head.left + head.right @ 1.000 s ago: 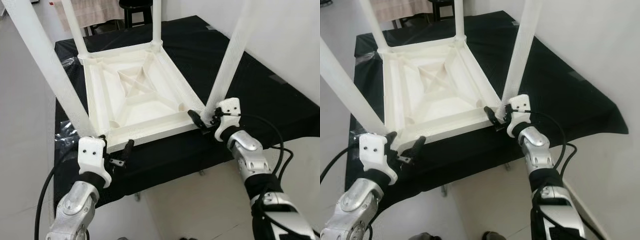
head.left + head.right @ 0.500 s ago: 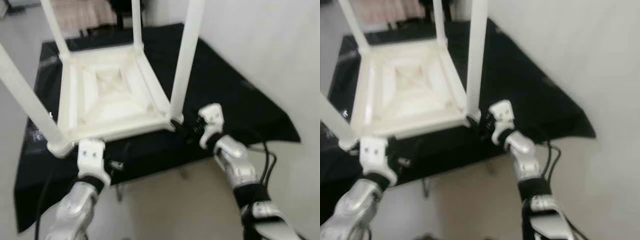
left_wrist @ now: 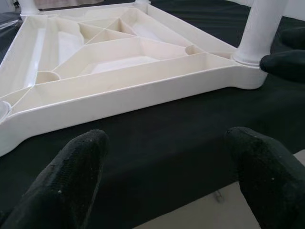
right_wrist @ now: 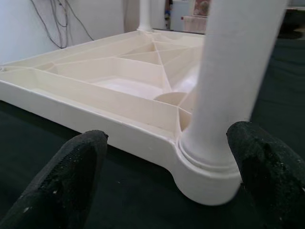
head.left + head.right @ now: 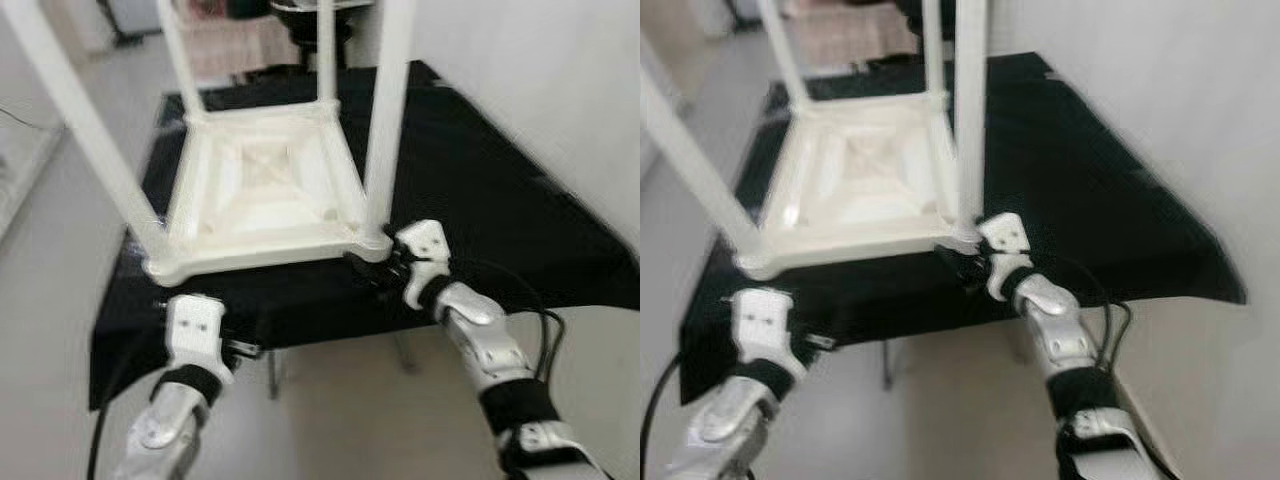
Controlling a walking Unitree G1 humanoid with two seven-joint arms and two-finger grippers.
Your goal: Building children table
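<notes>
The white plastic children's table lies upside down on a black-covered table, its legs pointing up. My right gripper is open at the near right corner. Its fingers stand on either side of the base of the near right leg without closing on it. My left gripper is open too. It hovers at the cloth's front edge, a short way back from the white front rim. Only black cloth lies between its fingers. The near left leg rises above it.
A white wall runs close along the right side. Pale floor lies in front of the black table, with a metal support showing under the cloth. Dark furniture stands behind the table. A black cable loops by my right arm.
The whole view has swung and blurred, so the camera moved. My left gripper now sits lower and farther from the white rim than before. My right gripper stays at the near right corner.
</notes>
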